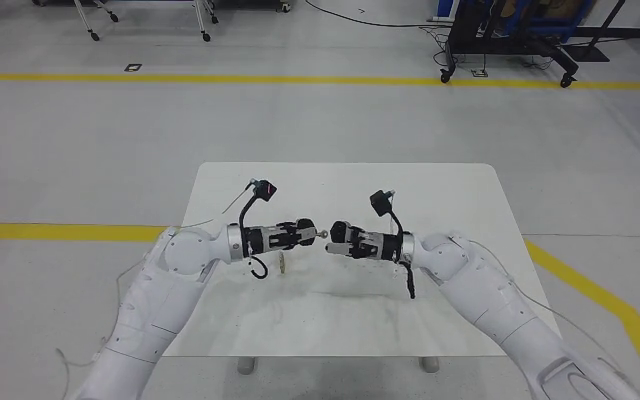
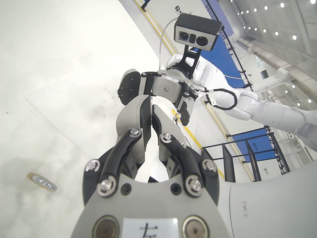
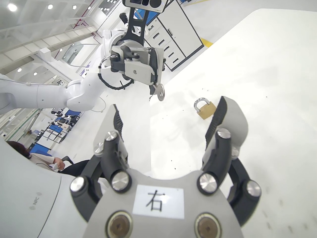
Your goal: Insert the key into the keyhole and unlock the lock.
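Observation:
My left gripper (image 1: 312, 236) hovers above the middle of the white table (image 1: 420, 200), shut on a small silver key (image 1: 322, 236). The key's round head (image 3: 160, 91) sticks out from its fingers toward the other arm. In the left wrist view the key (image 2: 151, 108) shows edge-on, pinched in the left gripper (image 2: 150, 100). My right gripper (image 1: 333, 238) faces it a short way off, open with nothing between its fingers (image 3: 227, 115). A brass padlock (image 1: 283, 264) with a silver shackle lies on the table below the left gripper, apart from both (image 3: 204, 108) (image 2: 42, 182).
Both forearms reach in from the table's near corners and meet at its centre. Bare tabletop (image 1: 300, 190) spreads toward the far edge. Beyond the table is open floor with a yellow line (image 1: 300, 78).

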`<state>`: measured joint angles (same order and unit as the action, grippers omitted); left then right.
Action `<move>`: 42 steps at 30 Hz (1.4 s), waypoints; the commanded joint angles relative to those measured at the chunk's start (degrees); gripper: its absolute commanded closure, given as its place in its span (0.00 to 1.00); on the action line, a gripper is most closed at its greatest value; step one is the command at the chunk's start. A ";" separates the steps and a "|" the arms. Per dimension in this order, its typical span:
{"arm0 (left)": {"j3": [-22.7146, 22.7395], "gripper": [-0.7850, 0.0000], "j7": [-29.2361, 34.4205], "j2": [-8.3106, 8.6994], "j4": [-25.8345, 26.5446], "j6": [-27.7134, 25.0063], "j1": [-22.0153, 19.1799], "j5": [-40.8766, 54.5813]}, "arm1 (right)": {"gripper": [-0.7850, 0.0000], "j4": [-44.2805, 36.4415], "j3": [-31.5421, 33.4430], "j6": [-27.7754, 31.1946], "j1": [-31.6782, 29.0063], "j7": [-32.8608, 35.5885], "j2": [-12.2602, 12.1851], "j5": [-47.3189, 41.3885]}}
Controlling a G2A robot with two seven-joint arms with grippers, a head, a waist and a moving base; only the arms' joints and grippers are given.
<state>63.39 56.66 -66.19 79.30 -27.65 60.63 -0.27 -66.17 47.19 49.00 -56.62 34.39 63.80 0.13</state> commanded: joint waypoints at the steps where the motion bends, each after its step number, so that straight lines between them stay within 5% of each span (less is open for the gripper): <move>1: -0.47 1.00 0.29 -0.01 -0.20 -0.15 -0.19 -0.05 | 0.35 -0.06 0.15 -0.61 0.01 0.67 -0.03 -0.46; 4: -0.97 1.00 0.49 0.02 -0.50 0.07 -0.52 -0.62 | 0.52 -0.15 0.29 0.10 -0.22 1.25 0.00 -1.90; 21: -2.47 1.00 1.68 0.21 -1.60 0.33 -1.64 1.60 | 0.66 1.61 -0.68 1.59 0.87 5.53 0.70 -5.67; 23: -2.53 1.00 1.60 0.24 -1.70 0.24 -1.71 1.77 | 0.75 1.69 -0.76 1.72 0.96 5.65 0.80 -5.82; 26: -2.68 1.00 1.59 0.30 -1.78 0.14 -1.77 1.97 | 1.00 1.70 -0.77 1.96 1.01 5.73 0.89 -5.84; 34: -3.60 1.00 0.00 0.37 -1.68 0.93 -2.03 -0.93 | 1.00 1.46 -0.46 2.31 0.73 5.53 0.92 -4.30; 36: -3.77 0.51 -0.48 0.36 -1.70 1.14 -2.06 -1.10 | 1.00 1.40 -0.29 2.25 0.58 5.35 0.89 -3.81; 37: -3.72 0.01 -0.81 0.37 -1.69 1.22 -2.10 -0.98 | 1.00 1.42 -0.13 2.17 0.48 5.22 0.85 -3.50; 42: -2.36 0.00 -2.42 0.63 -1.56 0.62 -1.81 0.40 | 1.00 1.35 1.31 2.23 -0.59 3.80 0.43 -2.14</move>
<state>60.69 54.49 -65.64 77.68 -26.87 58.72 -0.06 -64.80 48.13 51.22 -56.98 38.57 64.33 -2.32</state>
